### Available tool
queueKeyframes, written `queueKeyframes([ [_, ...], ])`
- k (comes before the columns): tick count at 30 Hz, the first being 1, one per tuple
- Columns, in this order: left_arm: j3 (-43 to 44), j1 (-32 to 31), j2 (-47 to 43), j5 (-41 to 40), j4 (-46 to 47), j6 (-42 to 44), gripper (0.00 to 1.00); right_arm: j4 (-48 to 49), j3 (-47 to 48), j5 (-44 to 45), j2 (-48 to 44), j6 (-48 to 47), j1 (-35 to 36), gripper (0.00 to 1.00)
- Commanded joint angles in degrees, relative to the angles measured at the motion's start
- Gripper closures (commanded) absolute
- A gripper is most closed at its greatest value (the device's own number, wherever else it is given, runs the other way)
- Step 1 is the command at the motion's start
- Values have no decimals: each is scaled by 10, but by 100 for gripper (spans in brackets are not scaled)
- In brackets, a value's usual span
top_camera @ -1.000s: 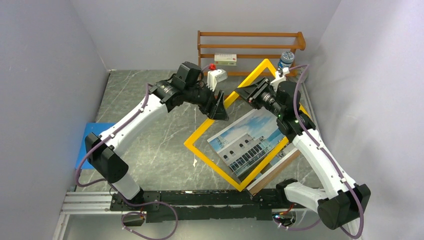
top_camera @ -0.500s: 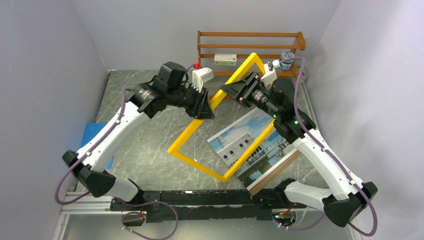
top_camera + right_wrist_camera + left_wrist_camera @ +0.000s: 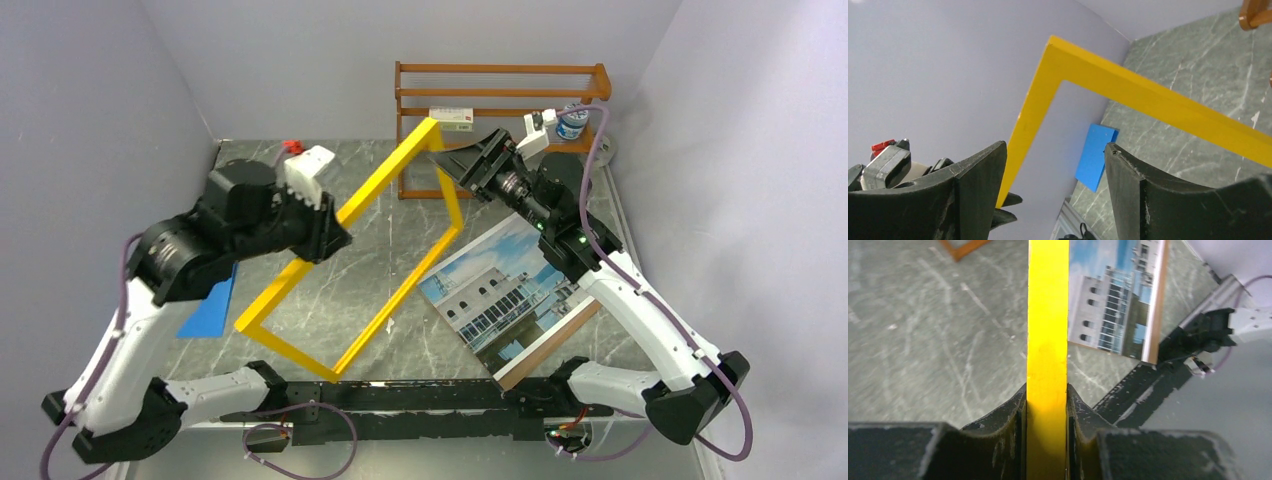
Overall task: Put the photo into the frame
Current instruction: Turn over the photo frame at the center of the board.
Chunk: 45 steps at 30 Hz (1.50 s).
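Note:
The yellow frame is off the table and tilted steeply, its top corner near the rack. My left gripper is shut on its upper-left bar, and the left wrist view shows that bar clamped between the jaws. The photo of a white building lies face up on a brown backing board at the right, and it also shows in the left wrist view. My right gripper is open and empty beside the frame's top corner. In its own view the frame lies beyond the jaws.
An orange-brown wooden shelf rack stands at the back, with a small box on it and a bottle beside it. A blue sheet lies at the left wall, also in the right wrist view. Grey walls close in on both sides.
My left arm has swung left and lifted, carrying the frame off the photo and tipping it up. My right gripper has moved left and up, staying near the frame's top corner.

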Motion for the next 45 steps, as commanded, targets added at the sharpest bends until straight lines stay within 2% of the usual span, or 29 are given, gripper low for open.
queueKeyframes([
  [1,10,-3,-50,-131,-4,-8,97,87,14,-22,5,-30,2,24],
  [9,68,-2,-59,-356,-69,12,97,69,16,7,16,-37,2,23],
  [15,44,-2,-30,-520,-40,56,97,7,29,37,25,-49,2,24],
  [20,5,-3,27,-589,-2,85,97,-39,27,69,22,-54,1,24],
  [27,-31,3,103,-613,31,58,98,-78,7,106,-6,-67,-11,24],
  [35,-85,3,174,-632,69,32,98,-95,-41,83,-34,-38,-56,24],
  [38,-113,4,192,-604,107,39,97,-102,-66,83,-45,-33,-70,25],
  [45,-144,2,254,-542,100,-46,96,-118,-154,75,-56,-11,-104,25],
])
